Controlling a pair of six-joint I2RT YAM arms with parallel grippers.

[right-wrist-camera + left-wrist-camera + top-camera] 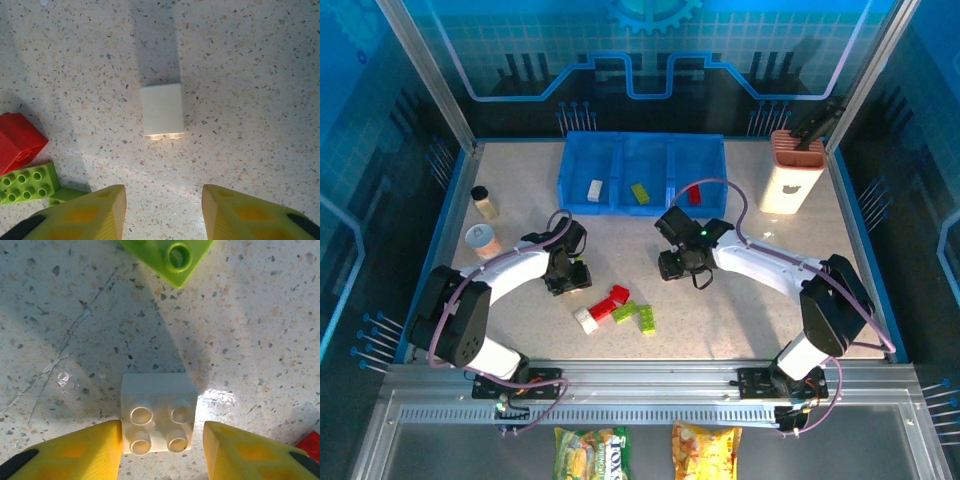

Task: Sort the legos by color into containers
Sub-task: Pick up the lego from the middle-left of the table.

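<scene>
Two claws hang low over the speckled table (740,325), blue lit panels (520,50) behind. My left claw (162,440) straddles a white brick (157,412), touching on one side, not clamped. My right claw (162,200) gapes empty, a second brick (161,110) just ahead. The tray (642,138) sits far back.

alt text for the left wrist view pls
A white four-stud lego sits on the speckled table between the left gripper's two yellow fingers, a narrow gap showing on one side. A lime green lego pokes a corner in at the top edge, a sliver of red at lower right.
</scene>
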